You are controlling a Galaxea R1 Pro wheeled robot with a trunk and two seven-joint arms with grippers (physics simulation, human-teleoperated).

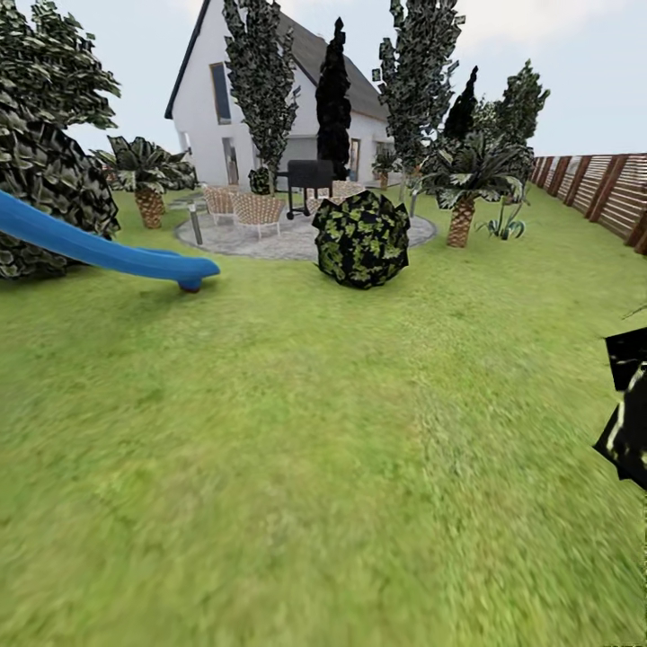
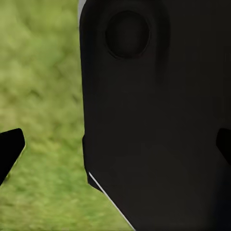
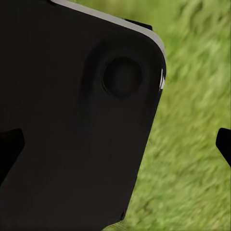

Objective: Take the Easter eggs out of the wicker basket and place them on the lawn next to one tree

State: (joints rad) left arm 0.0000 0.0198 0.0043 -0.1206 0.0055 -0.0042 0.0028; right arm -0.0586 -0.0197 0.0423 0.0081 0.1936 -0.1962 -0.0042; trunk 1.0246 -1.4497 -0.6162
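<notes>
The lawn (image 1: pixel 296 467) is spread across the foreground, with trees (image 1: pixel 262 81) seen behind the grey patio (image 1: pixel 288 241), beside a round bush (image 1: pixel 361 238) and a blue slide (image 1: pixel 99 252). The left gripper (image 2: pixel 115 149) and the right gripper (image 3: pixel 115 144) are seen with fingertips spread wide apart over grass, nothing held.

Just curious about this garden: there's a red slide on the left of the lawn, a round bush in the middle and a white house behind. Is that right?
Not quite: the slide is blue, as the head view shows. The round bush, lawn and white house are as you say.
</notes>
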